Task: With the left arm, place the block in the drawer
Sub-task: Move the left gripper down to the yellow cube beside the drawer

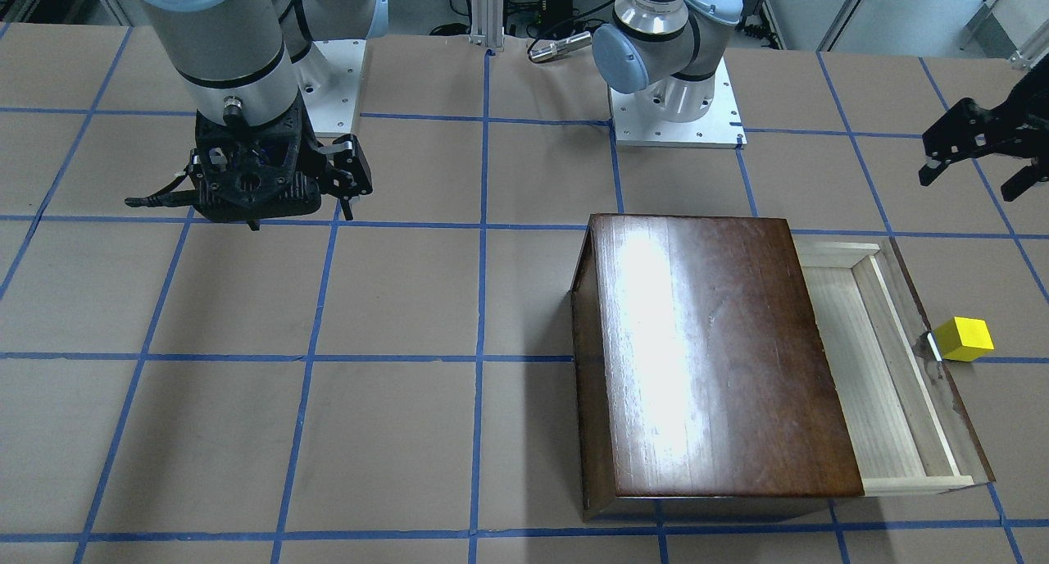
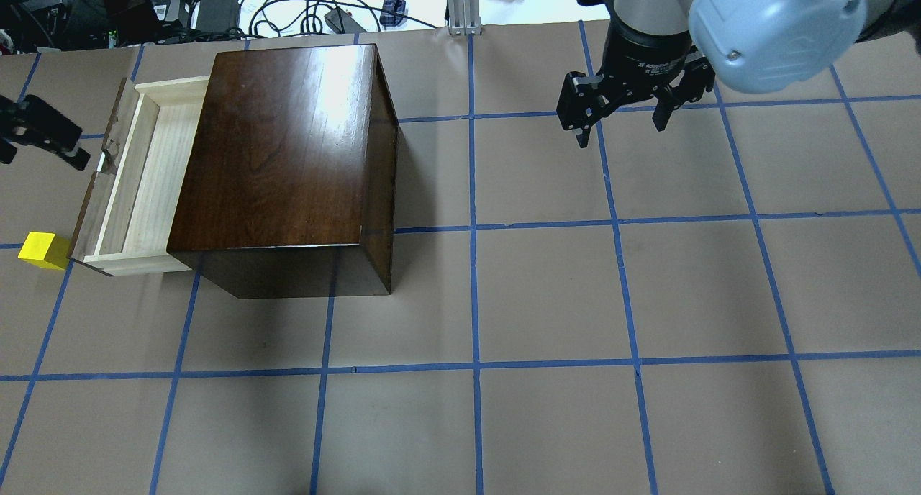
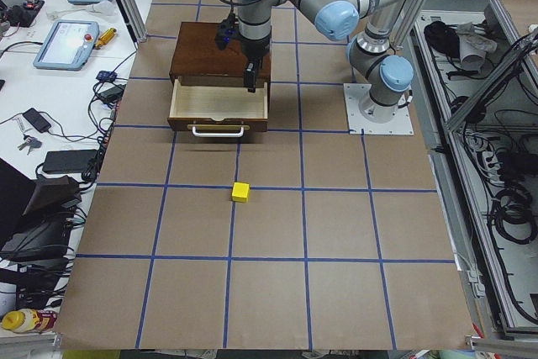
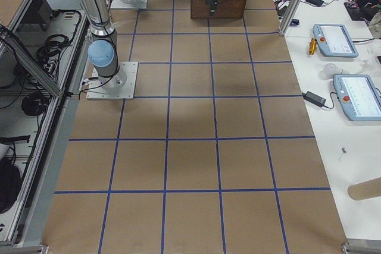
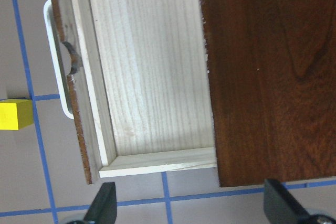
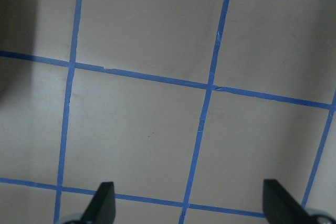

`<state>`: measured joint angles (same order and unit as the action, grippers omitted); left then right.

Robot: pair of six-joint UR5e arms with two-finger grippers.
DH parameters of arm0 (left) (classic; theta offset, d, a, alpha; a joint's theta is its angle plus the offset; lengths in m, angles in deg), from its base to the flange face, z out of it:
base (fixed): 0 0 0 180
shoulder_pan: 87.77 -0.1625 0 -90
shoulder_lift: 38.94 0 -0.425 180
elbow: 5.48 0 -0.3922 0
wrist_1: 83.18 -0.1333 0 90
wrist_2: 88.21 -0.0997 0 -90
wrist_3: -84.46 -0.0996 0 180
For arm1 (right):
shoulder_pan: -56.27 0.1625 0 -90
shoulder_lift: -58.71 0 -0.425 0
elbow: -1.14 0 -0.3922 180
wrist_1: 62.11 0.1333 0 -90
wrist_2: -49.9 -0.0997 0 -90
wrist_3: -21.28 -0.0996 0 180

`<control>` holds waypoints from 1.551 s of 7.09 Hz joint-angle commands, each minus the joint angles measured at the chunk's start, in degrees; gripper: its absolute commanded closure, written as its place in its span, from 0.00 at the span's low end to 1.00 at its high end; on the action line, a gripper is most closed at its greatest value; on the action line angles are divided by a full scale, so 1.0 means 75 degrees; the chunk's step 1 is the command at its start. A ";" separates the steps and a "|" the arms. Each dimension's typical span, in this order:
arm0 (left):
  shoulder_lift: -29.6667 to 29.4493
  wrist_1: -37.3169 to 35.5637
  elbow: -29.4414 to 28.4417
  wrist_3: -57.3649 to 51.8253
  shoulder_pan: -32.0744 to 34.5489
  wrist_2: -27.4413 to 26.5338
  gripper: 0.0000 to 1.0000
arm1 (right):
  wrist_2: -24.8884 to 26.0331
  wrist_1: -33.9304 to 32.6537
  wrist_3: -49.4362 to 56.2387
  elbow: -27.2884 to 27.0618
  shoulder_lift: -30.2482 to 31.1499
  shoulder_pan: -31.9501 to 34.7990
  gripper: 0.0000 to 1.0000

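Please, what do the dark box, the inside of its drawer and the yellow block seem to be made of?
Box: wood with a dark brown glossy varnish; the grain shows and light glares on its top.
Drawer inside: pale bare wood, matte, with straight grain lines.
Block: even bright yellow, no grain visible; painted wood or plastic, I cannot tell which.

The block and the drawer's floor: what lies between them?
The drawer's dark front panel, its white handle, then a strip of table, in the left wrist view.
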<state>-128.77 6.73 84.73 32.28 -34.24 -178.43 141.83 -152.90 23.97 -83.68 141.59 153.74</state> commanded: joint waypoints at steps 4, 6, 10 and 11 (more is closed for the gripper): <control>-0.0865 -0.0912 0.0077 -0.6378 -0.1289 -0.0075 0.00 | 0.0000 0.0000 0.0005 0.0000 0.0000 0.0000 0.00; -0.1519 -0.1719 0.0171 -0.8642 -0.1289 -0.0392 0.00 | 0.0000 0.0000 -0.0007 0.0000 0.0000 0.0000 0.00; -0.2785 -0.3732 0.0615 -1.1376 -0.1266 -0.0791 0.00 | 0.0000 0.0000 0.0005 0.0000 0.0000 0.0000 0.00; -0.3032 -0.4249 0.0779 -1.2056 -0.1266 -0.0791 0.00 | 0.0000 0.0000 0.0005 0.0000 0.0000 0.0000 0.00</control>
<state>-149.07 -20.19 89.08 -52.15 -43.77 -184.21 141.83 -152.90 23.98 -83.68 141.59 153.74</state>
